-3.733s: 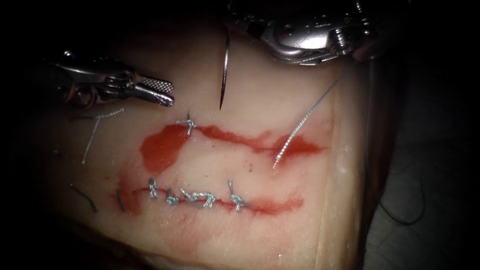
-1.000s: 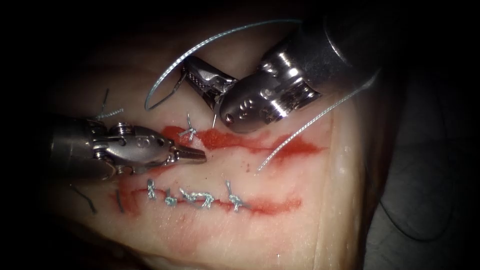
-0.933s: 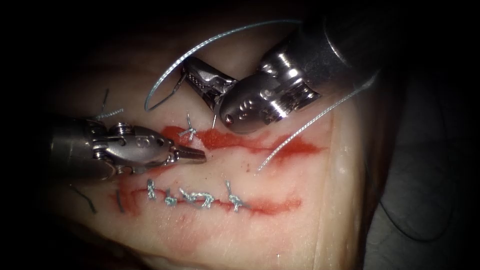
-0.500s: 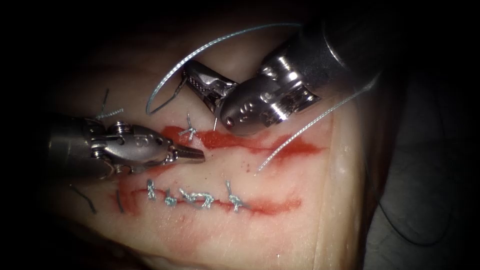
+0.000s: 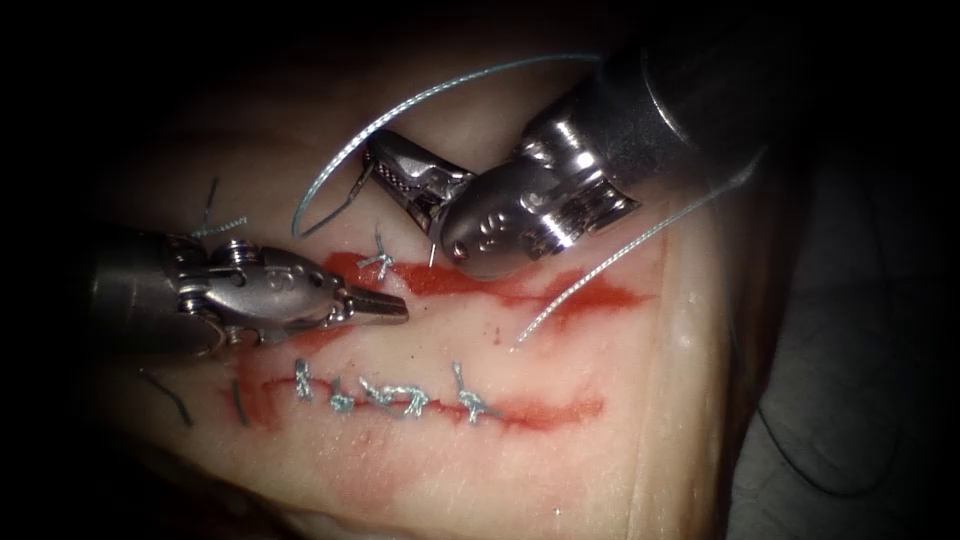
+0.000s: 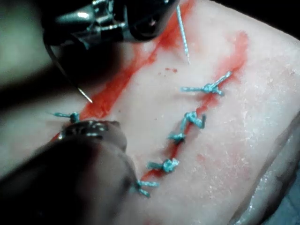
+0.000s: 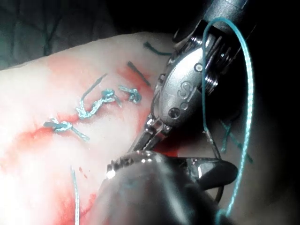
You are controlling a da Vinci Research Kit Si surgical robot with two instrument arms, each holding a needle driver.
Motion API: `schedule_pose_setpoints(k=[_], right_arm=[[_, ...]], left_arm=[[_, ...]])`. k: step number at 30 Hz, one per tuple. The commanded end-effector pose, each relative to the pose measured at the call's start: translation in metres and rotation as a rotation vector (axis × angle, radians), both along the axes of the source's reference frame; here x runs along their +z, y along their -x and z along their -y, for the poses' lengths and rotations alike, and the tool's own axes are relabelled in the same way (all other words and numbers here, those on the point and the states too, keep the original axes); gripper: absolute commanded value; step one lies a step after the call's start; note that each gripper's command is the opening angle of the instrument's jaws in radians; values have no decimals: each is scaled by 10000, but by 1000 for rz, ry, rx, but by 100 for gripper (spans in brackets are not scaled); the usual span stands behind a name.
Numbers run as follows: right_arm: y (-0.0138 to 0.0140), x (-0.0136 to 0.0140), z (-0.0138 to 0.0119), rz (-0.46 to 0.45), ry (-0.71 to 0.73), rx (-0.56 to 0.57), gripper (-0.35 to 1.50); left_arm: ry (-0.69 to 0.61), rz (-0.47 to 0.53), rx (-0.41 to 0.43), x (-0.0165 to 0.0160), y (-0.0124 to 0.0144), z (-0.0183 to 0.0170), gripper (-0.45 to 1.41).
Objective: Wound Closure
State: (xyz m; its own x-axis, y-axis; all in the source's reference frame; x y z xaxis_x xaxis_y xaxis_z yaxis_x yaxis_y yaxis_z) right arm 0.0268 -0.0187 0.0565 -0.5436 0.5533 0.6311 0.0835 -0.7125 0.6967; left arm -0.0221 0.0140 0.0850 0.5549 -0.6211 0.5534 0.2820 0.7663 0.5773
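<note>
Both tools have dropped in: right tool (image 5: 400, 185) grips the needle (image 5: 431, 253) near its tail, tip just above the upper cut (image 5: 480, 285); left tool (image 5: 385, 308) closed, empty. Six knots — needle's body hidden.

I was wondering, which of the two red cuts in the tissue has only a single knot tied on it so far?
The upper cut, running between the two tools, carries one knot near its left end. The lower cut has a row of several knots.
</note>
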Motion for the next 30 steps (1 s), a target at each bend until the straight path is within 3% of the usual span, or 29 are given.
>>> schedule_pose_setpoints(k=[1, 21, 25, 30], right_arm=[[-11, 3, 0, -3, 2, -13, -35], [-24, 10, 24, 51, -61, -185, -35], [-25, 9, 20, 38, -86, -153, -35], [-22, 2, 6, -58, -166, -37, -35]], left_arm=[[-2, 0, -3, 5, 6, -1, -45], [-26, -5, -22, 5, 5, -2, -45], [-25, -5, -22, 5, 5, -2, -45], [-26, -6, -23, 5, 6, -2, -45]])
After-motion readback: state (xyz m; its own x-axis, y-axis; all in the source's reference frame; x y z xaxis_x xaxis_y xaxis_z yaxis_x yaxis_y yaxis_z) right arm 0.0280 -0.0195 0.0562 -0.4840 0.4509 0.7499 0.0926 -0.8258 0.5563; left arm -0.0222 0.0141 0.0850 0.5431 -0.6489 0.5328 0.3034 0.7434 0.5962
